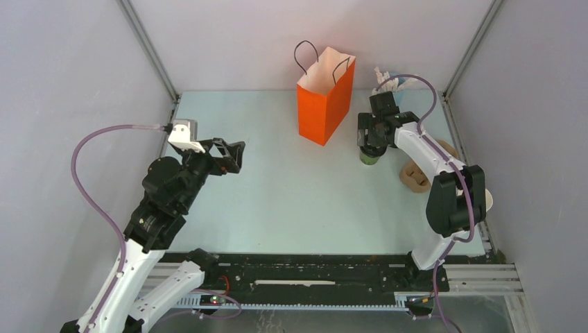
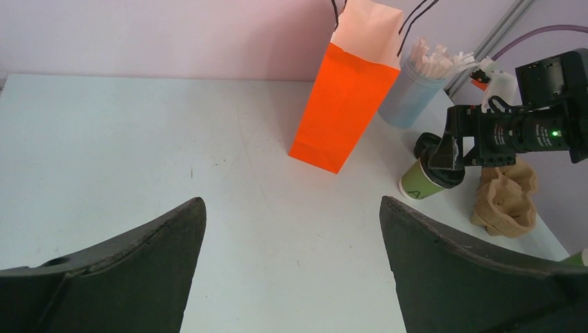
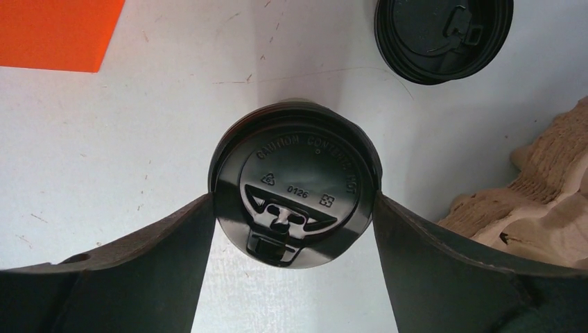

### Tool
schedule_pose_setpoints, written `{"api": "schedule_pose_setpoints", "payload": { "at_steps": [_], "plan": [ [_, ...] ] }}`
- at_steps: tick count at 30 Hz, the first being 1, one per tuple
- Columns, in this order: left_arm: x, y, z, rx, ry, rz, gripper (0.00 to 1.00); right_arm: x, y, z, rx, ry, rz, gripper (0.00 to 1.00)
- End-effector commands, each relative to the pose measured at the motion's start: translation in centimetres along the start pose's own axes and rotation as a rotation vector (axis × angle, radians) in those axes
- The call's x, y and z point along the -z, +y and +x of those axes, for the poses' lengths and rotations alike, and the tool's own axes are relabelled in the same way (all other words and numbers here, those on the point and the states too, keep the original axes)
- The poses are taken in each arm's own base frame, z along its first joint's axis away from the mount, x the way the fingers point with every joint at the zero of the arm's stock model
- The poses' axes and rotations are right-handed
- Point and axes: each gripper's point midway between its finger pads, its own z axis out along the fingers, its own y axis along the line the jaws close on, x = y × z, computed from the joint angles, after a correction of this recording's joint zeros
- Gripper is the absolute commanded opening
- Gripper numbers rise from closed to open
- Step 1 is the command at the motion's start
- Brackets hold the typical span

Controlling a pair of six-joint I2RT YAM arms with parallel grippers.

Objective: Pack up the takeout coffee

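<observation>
Left gripper [image 1: 236, 158]: jaws wide, empty. Orange paper bag [image 1: 324, 104], stiff and open-topped, stands just left of takeout coffee [image 2: 416, 184], an olive paper cup under a glossy embossed black lid [image 3: 298, 184]; right gripper [image 3: 295, 201] straddles the lid, fingers [image 3: 173, 257] at its rim, clamped or not we cannot tell. We would squeeze gently, keep it upright, lift above the bag mouth.

Glossy black plastic lid [image 3: 295, 187]; matt orange paper bag [image 1: 324, 104]
</observation>
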Motion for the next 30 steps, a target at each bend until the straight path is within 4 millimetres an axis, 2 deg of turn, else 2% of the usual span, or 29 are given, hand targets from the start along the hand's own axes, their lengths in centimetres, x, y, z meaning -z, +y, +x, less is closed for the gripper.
{"api": "schedule_pose_setpoints", "payload": {
  "at_steps": [1,3,6,8,11,14,16,18,21,23,24,26,30],
  "plan": [
    [-0.4,-0.4,0.5,0.002,0.002,0.028,1.0,0.4,0.0,-2.0,0.003,-0.043,-0.019,0.93],
    [-0.4,-0.6,0.5,0.008,0.002,0.04,1.0,0.6,0.0,-1.9,0.002,-0.035,-0.019,0.99],
    [-0.6,-0.9,0.6,0.016,0.008,0.054,1.0,1.4,-0.1,-2.2,-0.001,-0.037,-0.012,1.0],
    [-0.6,-1.1,0.7,0.018,0.01,0.061,1.0,2.6,0.0,-2.7,-0.008,-0.049,-0.018,1.0],
    [-0.5,-1.3,0.6,0.022,0.009,0.071,1.0,5.5,0.4,-3.6,-0.008,-0.083,-0.03,1.0],
    [-0.2,-1.6,0.3,0.024,0.0,0.084,1.0,9.6,0.5,-4.4,-0.018,-0.126,-0.058,1.0],
    [0.0,-1.7,0.3,0.023,-0.002,0.088,1.0,11.7,-0.3,-4.0,-0.031,-0.149,-0.052,1.0],
    [0.1,-2.1,0.4,0.023,-0.002,0.102,1.0,12.8,-2.2,-3.2,-0.071,-0.176,-0.017,0.98],
    [0.4,-2.7,0.3,0.019,-0.004,0.128,1.0,12.6,-5.8,-1.4,-0.192,-0.193,0.034,0.95],
    [0.7,-2.9,0.3,0.004,-0.005,0.128,1.0,11.4,-8.4,-0.1,-0.309,-0.168,0.074,0.9],
    [0.8,-3.0,0.4,-0.004,-0.003,0.128,1.0,10.7,-9.7,0.5,-0.379,-0.148,0.104,0.84],
    [0.9,-3.4,0.5,-0.017,0.0,0.138,1.0,9.2,-11.8,1.4,-0.507,-0.114,0.182,0.81],
    [1.4,-4.3,0.7,-0.038,0.008,0.169,1.0,6.1,-12.9,2.1,-0.669,-0.082,0.303,0.81]
  ]
}}
